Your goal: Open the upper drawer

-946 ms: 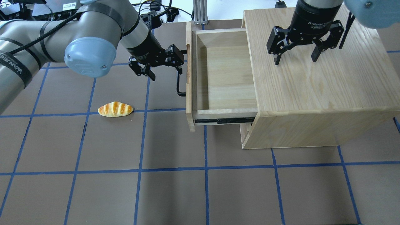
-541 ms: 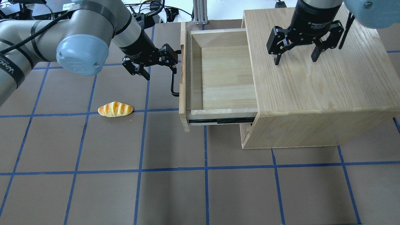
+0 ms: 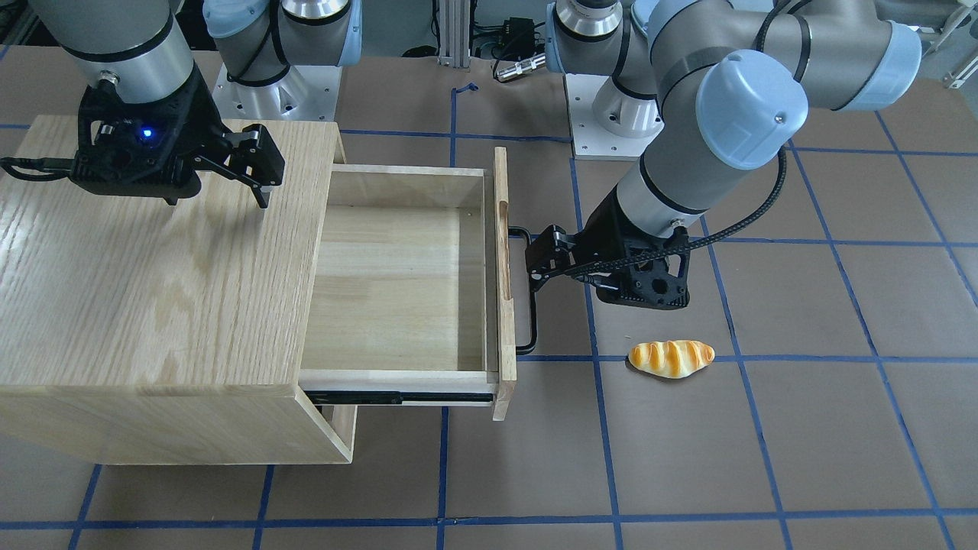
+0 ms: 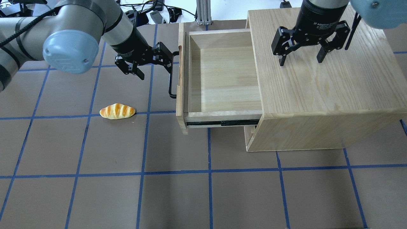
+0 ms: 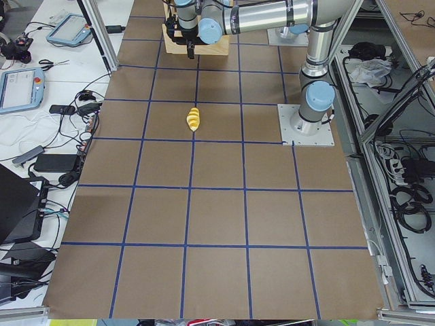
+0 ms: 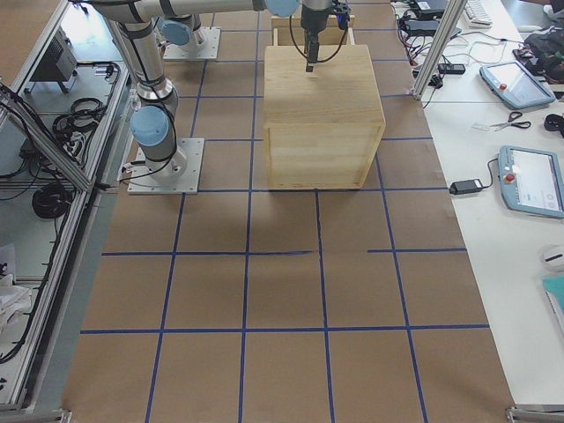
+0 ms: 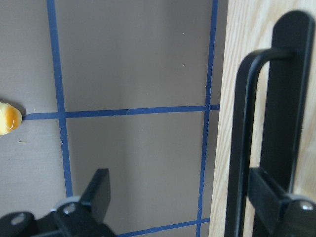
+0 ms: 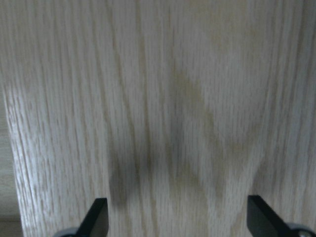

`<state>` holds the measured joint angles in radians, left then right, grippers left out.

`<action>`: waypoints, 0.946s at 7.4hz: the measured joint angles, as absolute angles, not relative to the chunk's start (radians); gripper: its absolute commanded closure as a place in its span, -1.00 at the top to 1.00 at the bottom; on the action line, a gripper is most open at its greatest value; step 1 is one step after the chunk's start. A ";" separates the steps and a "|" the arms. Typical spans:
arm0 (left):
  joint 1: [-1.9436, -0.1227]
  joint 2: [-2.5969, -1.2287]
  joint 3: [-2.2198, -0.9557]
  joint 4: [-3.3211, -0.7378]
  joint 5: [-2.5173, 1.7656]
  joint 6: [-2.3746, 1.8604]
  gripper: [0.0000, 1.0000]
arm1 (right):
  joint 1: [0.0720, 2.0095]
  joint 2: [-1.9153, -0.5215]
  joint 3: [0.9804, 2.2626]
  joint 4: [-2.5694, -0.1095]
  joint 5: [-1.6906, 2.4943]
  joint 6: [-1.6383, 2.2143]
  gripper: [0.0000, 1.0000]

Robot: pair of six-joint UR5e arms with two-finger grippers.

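The upper drawer [image 4: 222, 76] is pulled well out of the oak cabinet [image 4: 318, 89] toward the view's left, and its inside is empty. Its front panel carries a black bar handle [image 4: 171, 82], also seen in the front view [image 3: 532, 321] and the left wrist view [image 7: 242, 148]. My left gripper [image 4: 154, 68] is open. One finger [image 7: 269, 192] sits hooked between the handle and the panel; the other finger [image 7: 98, 192] hangs over the table. My right gripper [image 4: 300, 60] is open, fingertips above the cabinet top [image 8: 173, 98].
A toy bread roll [image 4: 117, 111] lies on the brown, blue-taped table left of the drawer, also in the front view [image 3: 671, 357]. The cabinet's lower bay shows under the drawer [image 3: 340, 428]. Cables and gear sit beyond the table's far edge.
My left gripper has moved left with its finger behind the handle, and the drawer has slid further out of the cabinet. The right gripper and the bread roll have not moved.
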<state>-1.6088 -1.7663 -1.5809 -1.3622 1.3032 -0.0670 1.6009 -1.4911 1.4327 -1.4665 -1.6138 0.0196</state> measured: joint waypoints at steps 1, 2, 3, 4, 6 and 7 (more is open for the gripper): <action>-1.596 -1.746 -1.577 -1.396 1.315 -0.054 1.00 | 1.601 -1.491 1.433 -1.466 -1.614 0.020 1.00; -1.588 -1.713 -1.567 -1.447 1.361 -0.030 1.00 | 1.601 -1.491 1.433 -1.466 -1.614 0.020 1.00; -1.583 -1.671 -1.545 -1.516 1.447 0.016 1.00 | 1.601 -1.491 1.433 -1.467 -1.614 0.019 1.00; -1.579 -1.631 -1.512 -1.590 1.527 0.053 1.00 | 1.601 -1.491 1.433 -1.466 -1.614 0.019 1.00; -1.580 -1.567 -1.454 -1.694 1.580 0.067 1.00 | 1.601 -1.491 1.433 -1.466 -1.614 0.019 1.00; -1.580 -1.556 -1.444 -1.709 1.578 0.067 1.00 | 1.601 -1.491 1.433 -1.466 -1.614 0.019 1.00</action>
<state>-1.5797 -1.5556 -1.4437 -1.7092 1.5784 0.0665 1.6009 -1.4910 1.4328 -1.4665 -1.6138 0.0194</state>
